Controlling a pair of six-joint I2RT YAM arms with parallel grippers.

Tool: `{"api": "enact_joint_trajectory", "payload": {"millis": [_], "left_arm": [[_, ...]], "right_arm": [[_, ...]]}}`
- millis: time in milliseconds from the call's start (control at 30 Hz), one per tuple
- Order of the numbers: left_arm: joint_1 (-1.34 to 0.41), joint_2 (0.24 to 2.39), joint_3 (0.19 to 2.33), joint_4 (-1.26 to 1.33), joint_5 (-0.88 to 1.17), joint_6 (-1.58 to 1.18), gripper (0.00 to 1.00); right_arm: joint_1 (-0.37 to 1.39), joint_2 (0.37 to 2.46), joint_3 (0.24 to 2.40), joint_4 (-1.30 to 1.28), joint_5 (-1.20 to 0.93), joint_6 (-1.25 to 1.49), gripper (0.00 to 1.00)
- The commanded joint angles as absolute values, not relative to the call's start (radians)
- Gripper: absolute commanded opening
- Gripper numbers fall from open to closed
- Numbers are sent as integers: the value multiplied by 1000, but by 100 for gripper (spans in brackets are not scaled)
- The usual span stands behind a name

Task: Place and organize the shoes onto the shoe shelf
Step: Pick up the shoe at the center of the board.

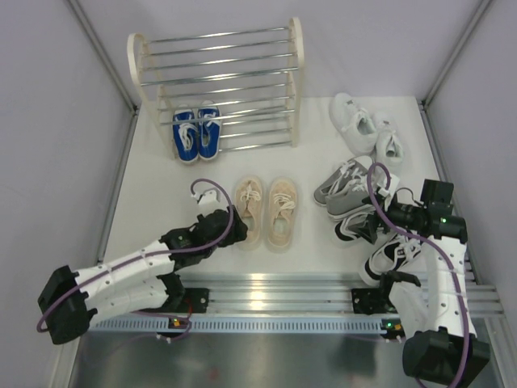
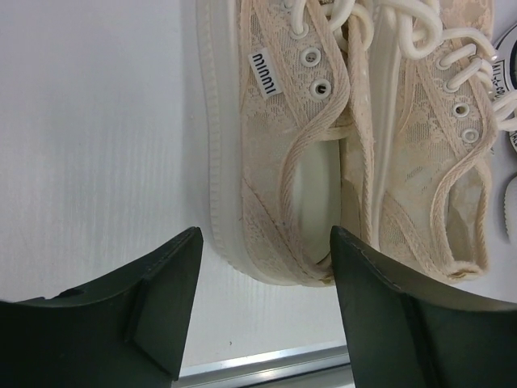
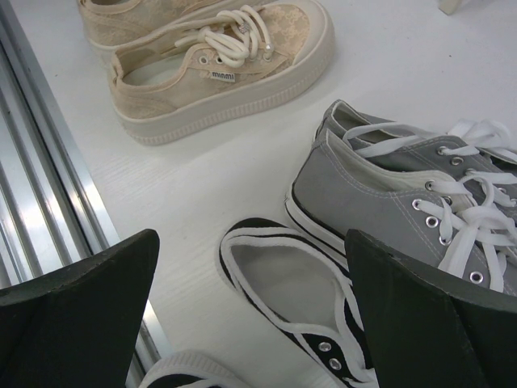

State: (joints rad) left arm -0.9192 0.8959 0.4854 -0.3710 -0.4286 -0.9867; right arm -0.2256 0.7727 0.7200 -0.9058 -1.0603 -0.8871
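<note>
The shoe shelf (image 1: 216,81) is standing at the table's (image 1: 161,186) upper centre, the first pair (image 1: 196,134) sitting in its lower left. The second pair (image 1: 266,212) is lying side by side at mid-frame. At right, the third pair (image 1: 357,118) is lying uppermost, the fourth pair (image 1: 343,187) below, the fifth pair (image 1: 350,230) lowest.

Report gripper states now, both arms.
Left gripper: open, holding nothing, at the heel of a beige sneaker.
Right gripper: open, holding nothing, over a black-and-white sneaker.
</note>
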Motion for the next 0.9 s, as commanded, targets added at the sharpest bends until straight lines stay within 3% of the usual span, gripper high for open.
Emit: {"api": "enact_joint_trajectory", "payload": {"millis": [0, 300, 367, 567, 767, 867], "left_arm": [[-942, 926, 525, -348, -494, -1012, 68], [-962, 1061, 529, -299, -502, -1012, 57], [-972, 1080, 529, -293, -512, -1012, 44], [-997, 1080, 529, -287, -548, -1005, 38], [-1005, 1042, 525, -288, -566, -974, 0], [-1006, 993, 525, -290, -586, -950, 0]], "right_arm": [[-241, 764, 733, -881, -1091, -914, 99], [-241, 759, 733, -881, -1089, -914, 99], [-241, 758, 732, -882, -1089, -916, 99], [-244, 759, 733, -882, -1089, -916, 99], [-244, 756, 732, -882, -1091, -919, 99], [-245, 753, 732, -884, -1091, -919, 99]]}}
